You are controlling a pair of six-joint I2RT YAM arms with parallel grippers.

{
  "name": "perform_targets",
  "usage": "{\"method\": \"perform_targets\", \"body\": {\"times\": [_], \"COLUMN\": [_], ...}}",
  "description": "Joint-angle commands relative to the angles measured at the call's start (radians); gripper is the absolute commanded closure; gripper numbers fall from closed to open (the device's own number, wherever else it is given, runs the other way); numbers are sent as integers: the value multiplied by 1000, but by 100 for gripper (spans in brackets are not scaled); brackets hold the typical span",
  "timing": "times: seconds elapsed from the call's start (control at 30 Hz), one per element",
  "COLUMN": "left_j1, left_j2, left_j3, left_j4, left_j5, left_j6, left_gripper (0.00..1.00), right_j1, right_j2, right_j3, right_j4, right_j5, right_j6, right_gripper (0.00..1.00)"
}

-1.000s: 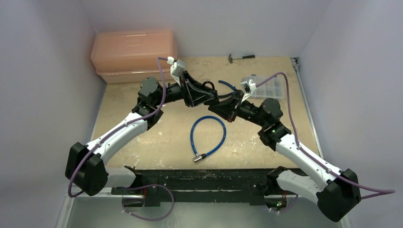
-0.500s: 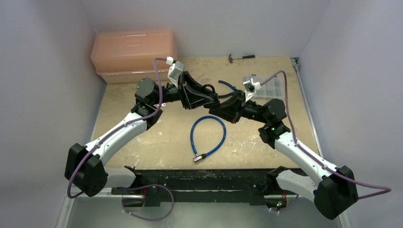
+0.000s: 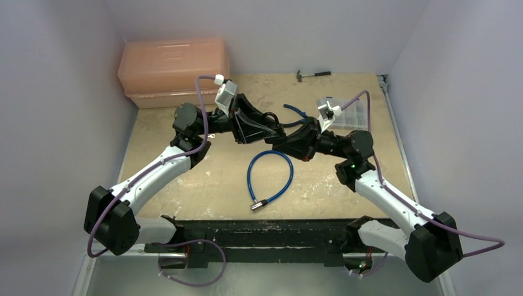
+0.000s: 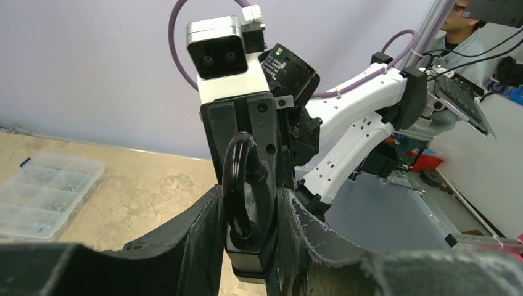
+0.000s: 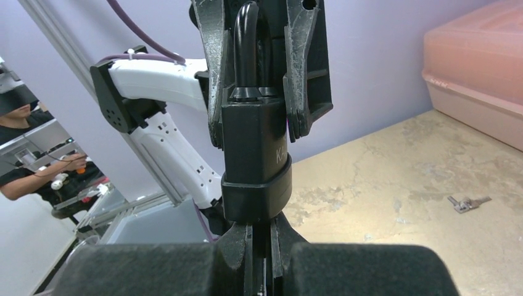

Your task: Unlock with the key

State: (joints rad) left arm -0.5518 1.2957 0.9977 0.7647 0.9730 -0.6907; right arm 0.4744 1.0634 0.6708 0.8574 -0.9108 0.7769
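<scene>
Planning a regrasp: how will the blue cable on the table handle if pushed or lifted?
The blue cable holds an open loop lying flat, so probably springy, not limp; a push likely slides the whole loop. Its metal end looks denser and may hang low.

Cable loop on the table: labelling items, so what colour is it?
The cable is blue, best seen in the top external view.

Left gripper (image 3: 279,128) and right gripper (image 3: 280,143) nose to nose on the padlock (image 5: 256,160) just behind the cable (image 3: 249,176), blocking that lane, box (image 3: 172,71) far back-left, organizer (image 3: 348,114) back-right, hammer (image 3: 312,74) beyond, bare table (image 3: 203,185) either side of cable
</scene>
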Motion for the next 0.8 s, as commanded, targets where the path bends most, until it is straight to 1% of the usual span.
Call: {"method": "perform_targets", "body": {"times": [0.0, 0.27, 0.5, 0.67, 0.77], "left_j1": [20, 3, -11, -21, -29], "left_j2": [-2, -3, -1, -5, -11], "left_j3": [7, -10, -8, -7, -7], "left_j4": [82, 148, 155, 163, 165], "left_j5": [44, 70, 94, 122, 133], "left_j6": [19, -6, -9, -10, -8], "left_gripper": [100, 100, 100, 100, 100], "right_j1": [-17, -19, -19, -20, -20], "right_j2": [-8, 69, 133, 207, 225], "right_j3": [35, 41, 59, 87, 104], "right_j4": [307, 568, 740, 953, 982], "right_j5": [-62, -133, -172, -194, -194], "right_j6": [125, 324, 455, 625, 658], "right_gripper": [100, 100, 100, 100, 100]}}
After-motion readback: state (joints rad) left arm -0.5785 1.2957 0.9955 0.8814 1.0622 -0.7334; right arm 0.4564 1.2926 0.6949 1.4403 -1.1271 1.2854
